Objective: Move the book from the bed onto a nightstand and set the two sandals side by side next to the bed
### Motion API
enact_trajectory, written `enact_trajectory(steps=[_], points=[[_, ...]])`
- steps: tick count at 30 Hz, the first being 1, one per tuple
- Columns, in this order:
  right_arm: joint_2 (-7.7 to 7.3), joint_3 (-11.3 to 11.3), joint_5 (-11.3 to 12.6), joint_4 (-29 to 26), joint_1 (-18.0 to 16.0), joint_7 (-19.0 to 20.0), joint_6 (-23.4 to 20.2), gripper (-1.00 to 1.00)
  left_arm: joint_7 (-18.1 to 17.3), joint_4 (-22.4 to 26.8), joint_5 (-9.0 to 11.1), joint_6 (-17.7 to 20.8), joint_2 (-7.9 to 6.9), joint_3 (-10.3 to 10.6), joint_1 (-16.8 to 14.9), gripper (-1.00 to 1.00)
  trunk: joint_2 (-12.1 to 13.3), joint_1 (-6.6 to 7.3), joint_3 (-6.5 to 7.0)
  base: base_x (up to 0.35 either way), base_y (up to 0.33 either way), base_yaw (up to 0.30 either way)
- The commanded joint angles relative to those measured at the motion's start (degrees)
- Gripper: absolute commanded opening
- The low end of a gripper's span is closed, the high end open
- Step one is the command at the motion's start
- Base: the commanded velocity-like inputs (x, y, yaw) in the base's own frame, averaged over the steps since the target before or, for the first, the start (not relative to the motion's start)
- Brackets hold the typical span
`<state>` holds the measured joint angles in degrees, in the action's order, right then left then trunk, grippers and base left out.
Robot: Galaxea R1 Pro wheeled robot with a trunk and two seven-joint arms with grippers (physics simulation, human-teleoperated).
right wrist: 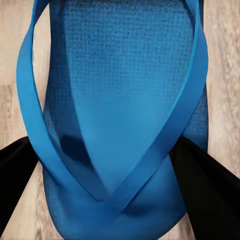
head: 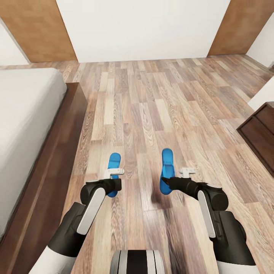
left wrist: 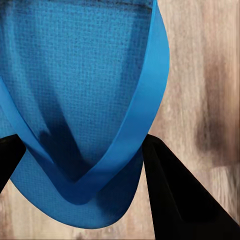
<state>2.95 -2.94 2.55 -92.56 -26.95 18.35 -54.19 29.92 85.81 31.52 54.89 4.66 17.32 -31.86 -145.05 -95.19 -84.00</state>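
You hold one bright blue flat sandal point(head: 113, 166) in the left gripper point(head: 114, 179) and the other point(head: 166, 170) in the right gripper point(head: 176, 178), fingers closed around each toe end, parallel above the wood-plank floor point(head: 152, 106) beside the off-white bed point(head: 26, 125), probably to set them down as a pair.

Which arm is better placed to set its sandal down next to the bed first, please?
Left, probably. The left gripper is at the sandal nearer the bed, its fingers straddling the sole. The right gripper and its sandal sit farther out on the floor.
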Motion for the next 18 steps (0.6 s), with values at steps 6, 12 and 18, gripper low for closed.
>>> enact_trajectory(steps=[6,12,18], points=[[0.04,0.1,0.2,0.0,0.0,0.2,-0.3,-1.0,0.4,-0.5,0.9,0.1,0.0,-0.2,0.0,-1.0,0.1,0.16,1.3,0.0,0.0,0.0],[-0.02,0.1,0.2,-0.1,0.0,0.3,-0.3,-1.0,1.3,-1.3,0.5,-0.5,-0.13,0.0,0.3,-1.0,0.1,0.32,2.63,0.0,0.0,0.0],[-0.07,0.2,0.2,0.0,1.2,0.4,-0.3,-1.0,1.3,-0.4,0.3,-3.9,-0.17,0.1,8.2,-1.0,0.2,0.47,3.96,0.0,0.0,0.0]])
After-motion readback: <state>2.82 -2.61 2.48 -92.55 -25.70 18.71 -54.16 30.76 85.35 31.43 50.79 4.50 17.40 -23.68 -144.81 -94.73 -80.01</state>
